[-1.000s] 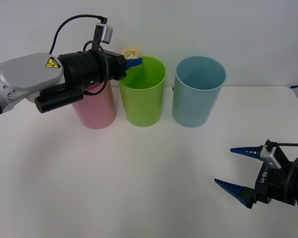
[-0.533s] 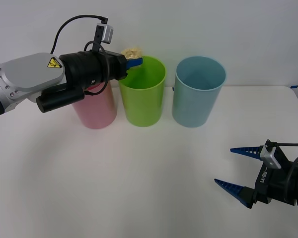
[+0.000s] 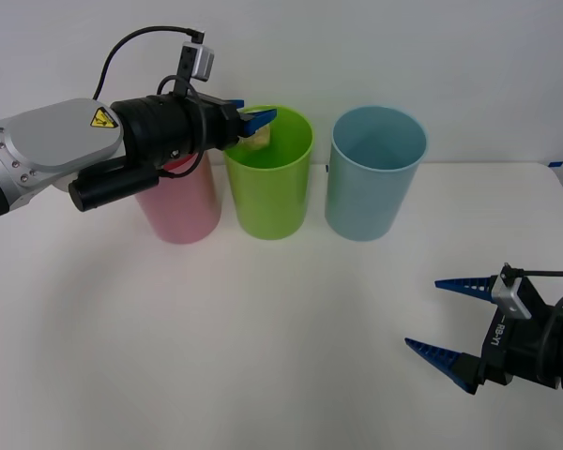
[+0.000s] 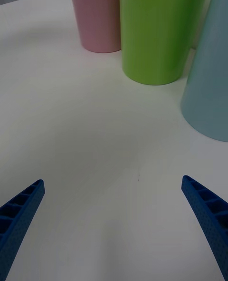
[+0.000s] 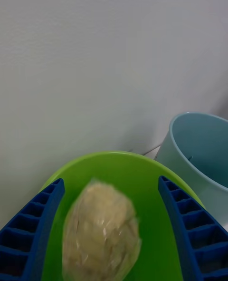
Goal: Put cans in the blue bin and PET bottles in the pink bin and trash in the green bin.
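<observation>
Landmark: the green bin (image 3: 269,173), middle of the row on the table (image 3: 263,337). The pink bin (image 3: 180,206) stands touching or just beside it on one flank; the blue bin (image 3: 374,173) stands near its other flank, a small gap between.

Left gripper (image 3: 255,124) sits over the green bin's rim on the pink-bin side. Fingers spread wide, gripping nothing. In the left wrist view the trash (image 5: 102,236) lies between the two blue fingers (image 5: 31,224) without touching either, blurred, above the green bin's mouth. Judged: release step, trash dropping into the green bin.

To do it well: hold the gripper steady over the mouth until the trash is clearly below the rim, then lift away without clipping the rim, since the bin is light and would likely tip.

Right gripper (image 3: 450,319) hangs low over the table, well apart from the green bin on the blue-bin side, fingers wide apart, holding nothing.

Hard to tell: bin floors hidden; pink bin's mouth covered by the left arm; no cans or bottles seen.
</observation>
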`<action>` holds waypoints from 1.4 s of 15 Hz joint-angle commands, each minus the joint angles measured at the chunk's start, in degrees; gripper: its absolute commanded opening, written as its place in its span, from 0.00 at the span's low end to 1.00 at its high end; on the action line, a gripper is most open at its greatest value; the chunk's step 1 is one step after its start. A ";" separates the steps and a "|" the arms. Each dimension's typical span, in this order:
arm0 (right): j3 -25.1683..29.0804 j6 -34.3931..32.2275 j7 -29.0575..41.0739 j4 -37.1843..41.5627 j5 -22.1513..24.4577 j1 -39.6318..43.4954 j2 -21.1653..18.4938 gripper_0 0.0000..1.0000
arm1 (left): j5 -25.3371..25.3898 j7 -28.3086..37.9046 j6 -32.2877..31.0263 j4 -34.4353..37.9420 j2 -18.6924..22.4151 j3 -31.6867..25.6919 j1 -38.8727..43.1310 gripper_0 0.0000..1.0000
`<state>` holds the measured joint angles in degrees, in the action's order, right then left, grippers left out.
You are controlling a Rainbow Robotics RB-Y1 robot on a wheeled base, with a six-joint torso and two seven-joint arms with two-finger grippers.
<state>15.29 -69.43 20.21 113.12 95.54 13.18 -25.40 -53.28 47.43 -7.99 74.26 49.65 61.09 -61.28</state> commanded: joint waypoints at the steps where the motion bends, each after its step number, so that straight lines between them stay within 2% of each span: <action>1: 0.00 0.00 0.00 0.00 0.00 0.00 0.00 1.00 | 0.02 0.39 0.08 0.00 0.00 -0.01 0.02 1.00; 8: 0.00 0.00 0.00 0.00 0.00 0.00 0.00 1.00 | -0.16 -0.14 1.23 0.62 0.00 -0.01 -0.24 1.00; 13: 0.00 0.00 0.00 0.00 0.00 0.00 0.00 1.00 | 1.07 -0.32 4.04 6.16 0.97 -0.89 -0.15 1.00; 16: 0.00 0.00 0.00 0.00 0.00 0.00 0.00 1.00 | 1.86 -0.93 8.08 10.38 1.23 -2.38 -0.07 1.00; 18: 0.00 0.00 0.00 0.00 0.00 0.00 0.00 1.00 | 1.51 -1.55 9.22 12.84 0.88 -6.16 2.39 1.00; 20: 0.00 0.00 0.00 0.00 0.00 0.00 0.00 1.00 | -0.95 -2.07 9.14 16.09 -0.08 -12.49 6.79 1.00; 21: 0.00 0.00 0.00 0.00 0.00 0.00 0.00 1.00 | -1.92 -2.25 9.14 17.06 -0.08 -13.46 7.67 1.00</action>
<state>15.29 -69.43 20.21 113.12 95.54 13.18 -25.40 -54.41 45.32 1.19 90.51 49.62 48.56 -54.40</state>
